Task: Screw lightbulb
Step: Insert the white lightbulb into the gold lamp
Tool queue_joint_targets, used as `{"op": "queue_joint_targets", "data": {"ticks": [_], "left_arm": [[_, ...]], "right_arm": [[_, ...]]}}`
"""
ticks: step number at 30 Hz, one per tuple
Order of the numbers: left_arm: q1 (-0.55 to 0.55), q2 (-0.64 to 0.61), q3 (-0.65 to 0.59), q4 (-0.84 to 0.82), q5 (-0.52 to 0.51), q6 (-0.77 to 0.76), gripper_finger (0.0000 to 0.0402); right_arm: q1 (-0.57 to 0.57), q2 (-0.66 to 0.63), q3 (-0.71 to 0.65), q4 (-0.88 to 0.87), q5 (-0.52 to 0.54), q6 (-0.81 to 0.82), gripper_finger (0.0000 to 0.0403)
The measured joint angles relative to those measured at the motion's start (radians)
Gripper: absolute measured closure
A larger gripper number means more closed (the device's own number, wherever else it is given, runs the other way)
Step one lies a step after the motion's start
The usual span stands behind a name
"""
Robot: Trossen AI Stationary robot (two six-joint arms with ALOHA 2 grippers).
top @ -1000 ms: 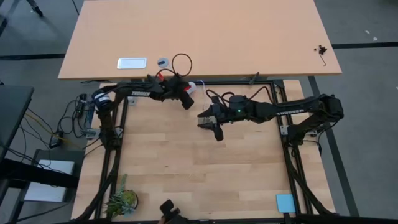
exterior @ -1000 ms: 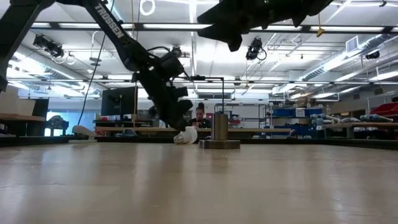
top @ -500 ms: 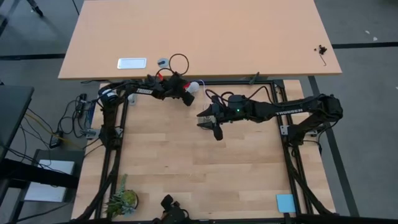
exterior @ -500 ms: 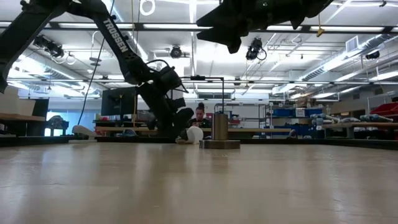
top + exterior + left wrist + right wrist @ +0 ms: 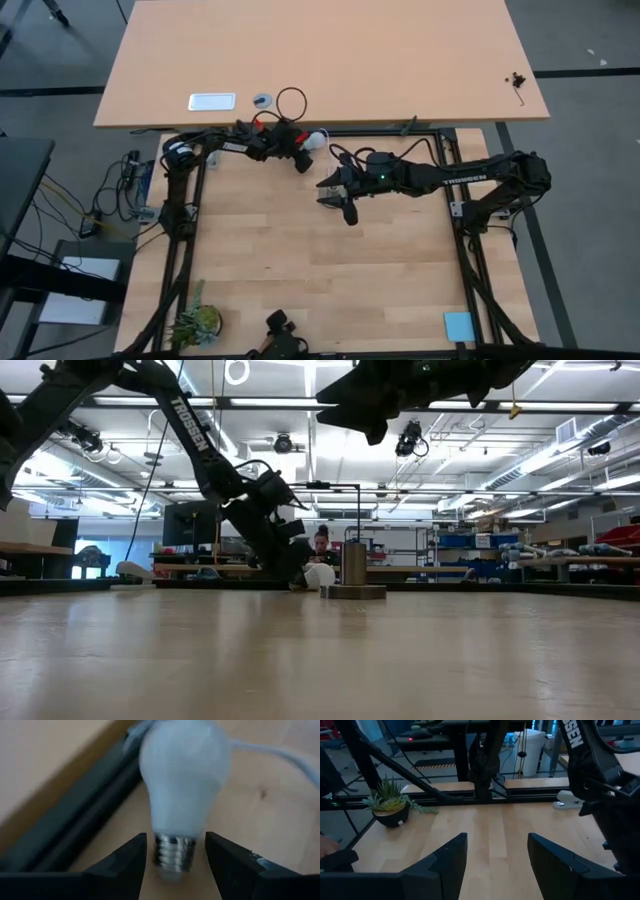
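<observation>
While the lightbulb (image 5: 185, 775) lies on the table (image 5: 300, 260), the left gripper (image 5: 175, 851) brackets its screw base, fingers spread and not touching. Well above the table, the right gripper (image 5: 496, 851) hangs with fingers apart.

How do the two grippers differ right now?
The left gripper is low at the table's far edge, its fingers either side of the lightbulb's screw end; the right gripper hangs high over mid-table around nothing. The left's fingers sit close to the bulb; the right's are part open. Both are dark and two-fingered.
</observation>
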Motion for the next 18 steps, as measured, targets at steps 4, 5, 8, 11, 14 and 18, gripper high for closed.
{"op": "queue_joint_targets", "data": {"ticks": [4,5,8,11,14,18], "left_arm": [[0.000,-0.004,0.001,0.007,0.022,0.017,0.0199],[0.000,-0.004,0.001,0.004,0.023,0.017,0.0205],[0.000,-0.004,0.001,0.012,0.037,0.018,0.0234],[-0.001,-0.004,0.001,0.008,0.046,0.022,0.0275],[-0.002,-0.007,0.002,-0.003,0.053,0.024,0.0316],[-0.002,-0.016,0.002,-0.016,0.054,0.017,0.0320]], "right_arm": [[0.000,0.000,0.000,0.000,0.000,-0.008,0.0188],[0.000,0.000,0.000,0.000,0.000,-0.010,0.0188],[0.000,0.000,0.000,0.000,0.000,-0.011,0.0188],[0.000,0.000,0.000,-0.001,0.000,-0.011,0.0188],[0.000,0.000,0.000,-0.001,0.000,-0.010,0.0188],[-0.006,0.000,0.000,-0.001,0.000,-0.009,0.0188]]}}
